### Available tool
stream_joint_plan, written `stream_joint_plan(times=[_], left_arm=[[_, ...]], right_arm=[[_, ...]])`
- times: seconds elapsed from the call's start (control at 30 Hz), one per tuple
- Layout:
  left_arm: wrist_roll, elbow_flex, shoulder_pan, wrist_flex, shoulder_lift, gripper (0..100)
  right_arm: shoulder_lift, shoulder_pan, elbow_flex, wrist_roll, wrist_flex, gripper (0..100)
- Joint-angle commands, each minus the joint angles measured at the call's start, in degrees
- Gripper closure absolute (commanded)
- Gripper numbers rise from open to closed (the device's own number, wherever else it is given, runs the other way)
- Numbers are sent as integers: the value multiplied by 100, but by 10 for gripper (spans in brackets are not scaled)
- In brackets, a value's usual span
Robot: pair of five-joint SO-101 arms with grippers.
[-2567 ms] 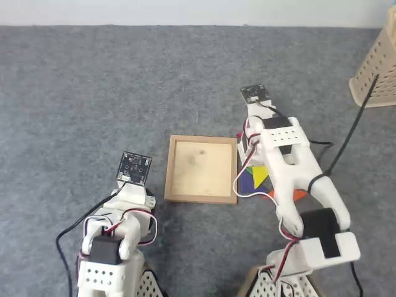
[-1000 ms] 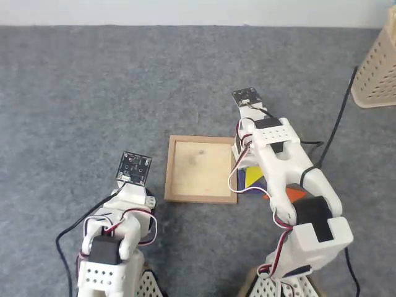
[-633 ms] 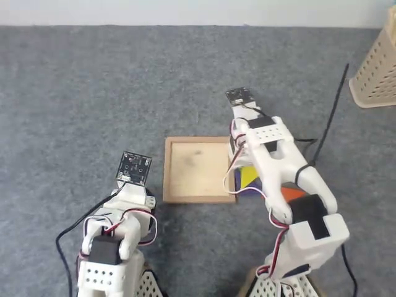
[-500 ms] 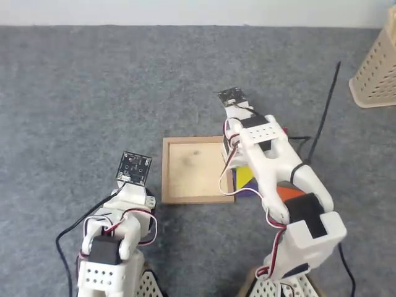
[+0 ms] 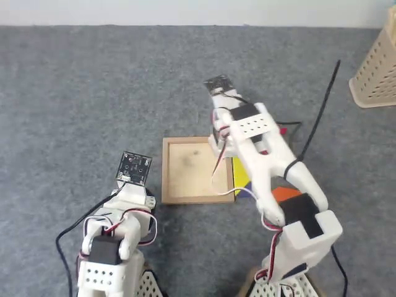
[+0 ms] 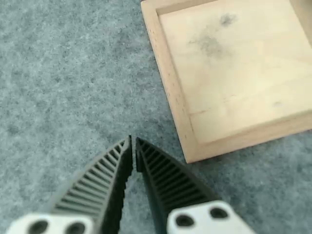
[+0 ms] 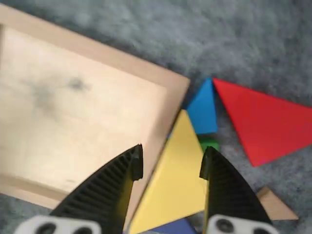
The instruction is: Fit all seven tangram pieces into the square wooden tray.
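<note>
The square wooden tray [image 5: 166, 173] lies mid-table [image 5: 93, 80]. The tangram pieces [image 5: 284, 193] cluster just beside its right edge, under the right arm. One triangle [image 7: 178, 190] lies against that rim, between the right hand's [image 7: 171, 153] fingers. A larger triangle [image 7: 263, 122] lies farther out. The left hand [image 6: 132, 146] sits near the tray's front-left corner.

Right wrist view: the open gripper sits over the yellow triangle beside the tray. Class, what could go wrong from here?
1. The right gripper partly overhangs the tray at its rim, so lowering it could strike the rim and shove the tray.
2. The yellow triangle lies tight against the blue triangle and the green piece. Closing on it may drag those along or let it slip out.
</note>
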Motion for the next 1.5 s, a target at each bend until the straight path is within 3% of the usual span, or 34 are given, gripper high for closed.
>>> stream_joint_plan(times=[0.0,0.1,0.23,0.4,0.53,0.63,0.8,1.0,1.47], left_arm=[[53,-110,0,35,-114,988],[53,-110,0,35,-114,988],[53,-110,0,35,-114,988],[53,-110,0,35,-114,988],[53,-110,0,35,-114,988],[53,-110,0,35,-114,988],[53,-110,0,35,-114,988],[53,-110,0,35,-114,988],[53,-110,0,35,-114,988]], right_arm=[[-75,-374,-440,-44,163,815],[-154,-259,-448,-35,435,812],[-505,426,-141,-35,444,812],[-1095,1534,668,-26,-136,812],[-1138,1886,1169,167,-576,815],[-901,1886,1336,220,-708,818],[-655,1868,1336,246,-725,911],[-655,1859,1327,255,-479,923],[-655,787,1196,246,40,923]])
